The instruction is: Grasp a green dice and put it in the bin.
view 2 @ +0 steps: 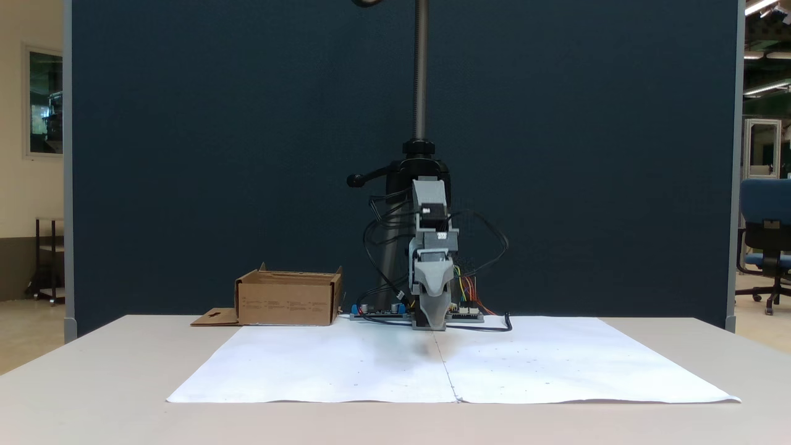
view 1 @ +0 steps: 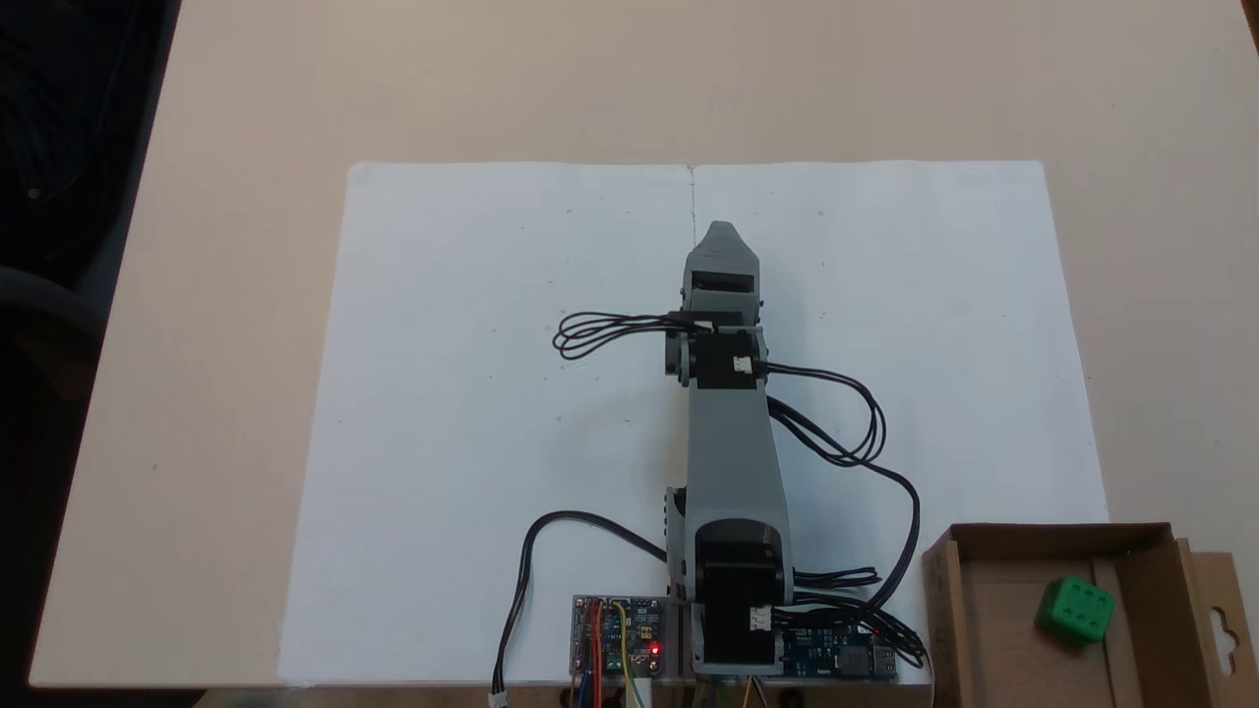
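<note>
Gripper: one grey plastic gripper (view 1: 720,232), with a tapered, wedge-like shape, pointing down toward the paper. In both fixed views the jaws lie one behind the other, so I cannot tell how far it is open. Nothing is seen held in it.

Arm: one grey, smooth plastic arm (view 1: 733,452) with black motor blocks, folded forward from its base over the middle of the paper.

Green dice: one small bright green plastic cube (view 1: 1075,610) with recessed round pips, lying inside the bin, well apart from the gripper, back beside the base of the arm and to the right in the fixed view from above.

Bin: one brown corrugated cardboard box (view 1: 942,610) with low walls. A flat side flap (view 1: 1225,615) with a hang-hole cutout is on its outer side. In the front fixed view the bin (view 2: 287,304) stands to the left of the gripper (view 2: 431,321), behind it.

Paper: two white sheets (view 1: 492,413), matte and flat, joined at a seam that runs under the gripper.

Table: one beige, smooth table top (view 1: 197,295).

Cables: several thin black cables (view 1: 846,423), looped on both sides of the arm.

Circuit boards: two small boards (view 1: 620,639) at the base of the arm, one with a red light.
</note>
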